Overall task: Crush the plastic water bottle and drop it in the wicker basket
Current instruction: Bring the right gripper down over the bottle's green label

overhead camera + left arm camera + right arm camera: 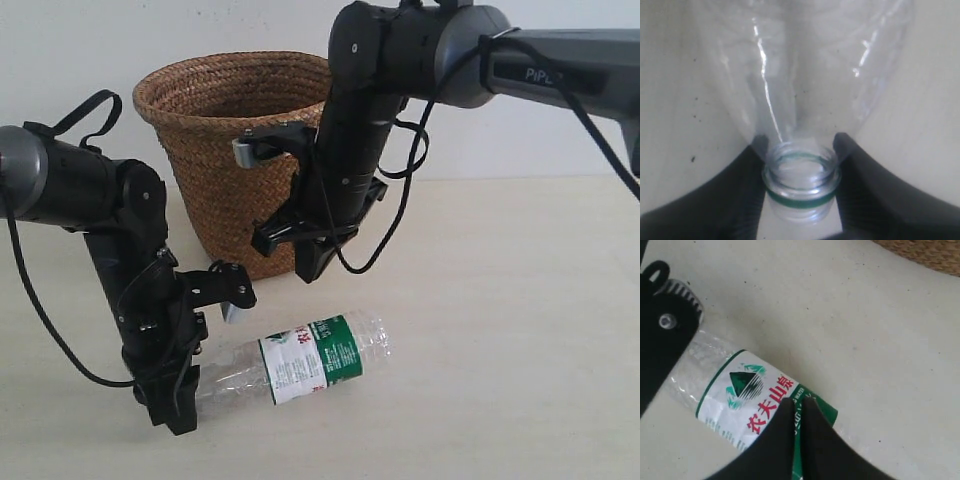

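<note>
In the exterior view the plastic water bottle (pixel 310 358) lies on its side on the table (pixel 500 330), at 6 o'clock from the wicker basket (pixel 225 110), with its neck toward 8 o'clock. The left gripper (pixel 180 400) meets that neck end. Only the left wrist view shows its fingers (pixel 740 190) clamped on the neck from both sides, beside the green ring (pixel 800 200). The right gripper (pixel 312 262) hangs above the bottle, clear of it, in front of the basket. Its wrist view shows its fingers (pixel 775 440) drawn almost together with only a slit between them, holding nothing. The same view shows red lettering on the label (pixel 755 395), too small to read from outside.
</note>
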`<state>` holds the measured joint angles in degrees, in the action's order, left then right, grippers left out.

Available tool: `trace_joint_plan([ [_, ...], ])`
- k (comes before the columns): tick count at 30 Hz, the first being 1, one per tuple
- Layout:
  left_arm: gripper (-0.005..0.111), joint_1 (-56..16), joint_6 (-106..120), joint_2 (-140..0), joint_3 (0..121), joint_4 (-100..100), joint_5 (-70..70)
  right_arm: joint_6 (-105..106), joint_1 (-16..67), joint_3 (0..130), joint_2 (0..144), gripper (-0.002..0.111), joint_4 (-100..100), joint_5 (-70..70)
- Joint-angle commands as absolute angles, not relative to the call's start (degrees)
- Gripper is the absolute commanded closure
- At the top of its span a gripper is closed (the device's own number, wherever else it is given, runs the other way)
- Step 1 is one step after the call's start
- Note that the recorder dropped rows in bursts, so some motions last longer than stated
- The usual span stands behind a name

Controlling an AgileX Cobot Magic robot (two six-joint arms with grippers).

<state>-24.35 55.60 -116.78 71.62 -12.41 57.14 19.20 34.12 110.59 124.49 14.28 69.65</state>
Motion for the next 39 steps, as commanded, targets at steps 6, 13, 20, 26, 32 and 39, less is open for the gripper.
trace_joint_plan([
  [6,0.103,-24.5,50.2,-116.8,71.3,-8.5,58.2,15.1,35.3,108.7,124.6,0.108,11.8,70.0],
  [13,0.103,-24.5,49.5,-116.8,71.3,-7.9,58.5,15.1,35.4,104.3,124.6,0.108,11.3,70.0],
  [20,0.103,-24.5,49.1,-116.8,71.3,-7.9,58.9,14.4,36.5,103.8,124.6,0.108,11.1,70.0],
  [26,0.103,-24.5,48.9,-116.8,71.3,-7.9,58.9,14.2,36.5,103.8,124.6,0.108,10.8,70.0],
  [32,0.103,-24.5,48.9,-116.8,71.3,-7.9,58.9,13.9,36.5,100.8,124.6,0.108,10.7,70.0],
  [39,0.103,-24.5,48.9,-116.8,71.3,-8.1,58.9,14.0,36.5,96.0,124.7,0.108,10.6,68.3],
])
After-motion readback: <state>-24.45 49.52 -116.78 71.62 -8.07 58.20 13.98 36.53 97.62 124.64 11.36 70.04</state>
